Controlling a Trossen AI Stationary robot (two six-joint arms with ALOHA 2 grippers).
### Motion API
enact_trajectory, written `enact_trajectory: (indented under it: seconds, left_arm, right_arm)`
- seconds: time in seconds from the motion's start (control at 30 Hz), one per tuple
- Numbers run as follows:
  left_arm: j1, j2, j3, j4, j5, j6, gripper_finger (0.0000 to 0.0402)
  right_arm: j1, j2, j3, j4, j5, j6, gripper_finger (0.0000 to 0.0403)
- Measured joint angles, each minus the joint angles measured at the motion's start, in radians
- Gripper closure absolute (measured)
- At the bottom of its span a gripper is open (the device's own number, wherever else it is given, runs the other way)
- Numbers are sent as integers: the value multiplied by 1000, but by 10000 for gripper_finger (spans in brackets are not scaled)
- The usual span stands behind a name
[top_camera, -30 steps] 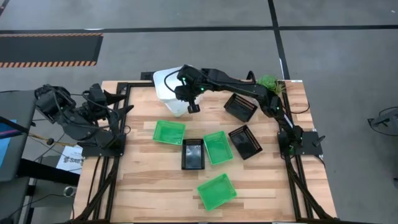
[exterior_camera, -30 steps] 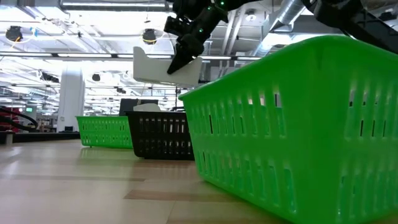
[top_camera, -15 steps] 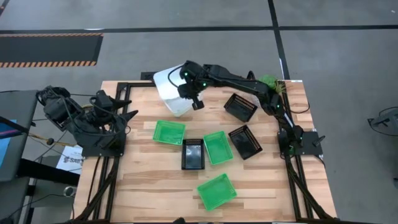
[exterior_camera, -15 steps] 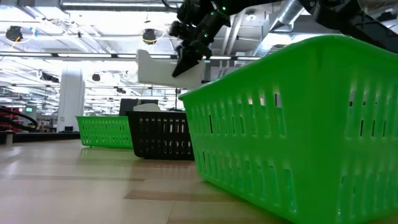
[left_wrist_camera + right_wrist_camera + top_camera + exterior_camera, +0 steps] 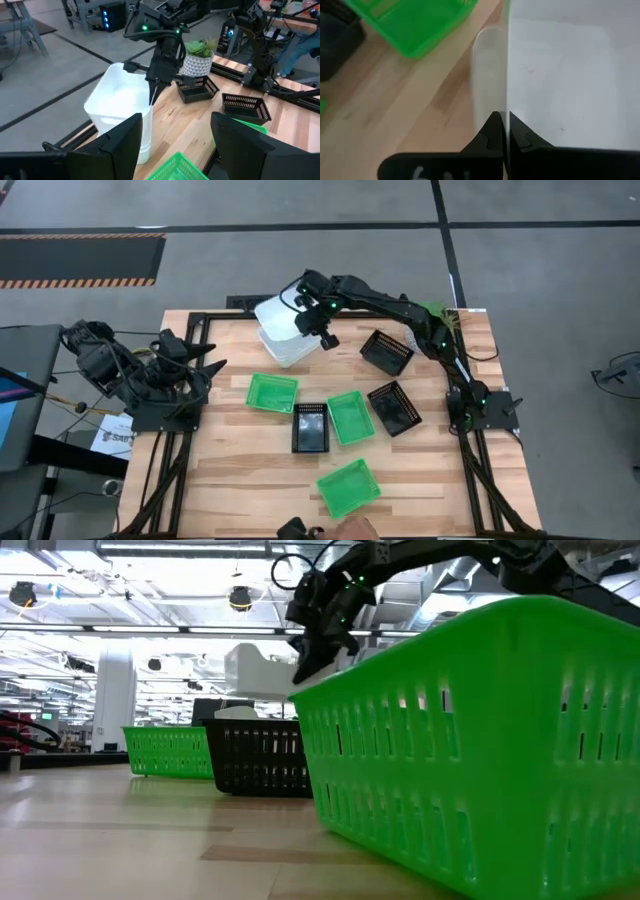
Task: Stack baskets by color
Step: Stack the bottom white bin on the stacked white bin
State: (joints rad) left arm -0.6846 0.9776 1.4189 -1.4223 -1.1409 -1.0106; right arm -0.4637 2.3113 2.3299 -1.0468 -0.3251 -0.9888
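Observation:
My right gripper (image 5: 325,338) is shut on a white basket (image 5: 283,328) at the table's far side, left of the middle. That basket hangs over another white basket (image 5: 145,142) standing on the table; whether the two touch I cannot tell. Three green baskets (image 5: 272,392) (image 5: 350,416) (image 5: 348,486) and three black baskets (image 5: 387,352) (image 5: 395,407) (image 5: 310,427) stand bottom down on the wood. My left gripper (image 5: 177,150) is open at the table's left edge, with nothing between its fingers. My right gripper pinches the white basket's side wall (image 5: 506,95) at its rim, on the side toward the table's right edge. One finger (image 5: 492,132) is outside the wall and the other inside. The fingers slant down from above. The basket hangs open side up, nearly level, off the wood.
A potted green plant (image 5: 432,312) stands at the far right corner, behind one black basket. A person's hand (image 5: 345,530) shows at the table's near edge. Bare wood lies along the near left of the table (image 5: 230,480).
My right gripper has sunk and shifted a little toward the table's right edge, rolling as it went. The white basket has turned with it, come nearer to level, and dropped closer to the white basket below. My left arm has edged slightly toward the table's middle, still open.

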Motion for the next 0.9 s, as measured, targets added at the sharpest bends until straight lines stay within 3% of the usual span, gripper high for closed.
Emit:
enact_trajectory:
  seconds: [0.9]
  left_arm:
    - [0,18,0,1,-53,-46,178]
  right_arm:
    - [-3,35,1,-24,-108,-40,393]
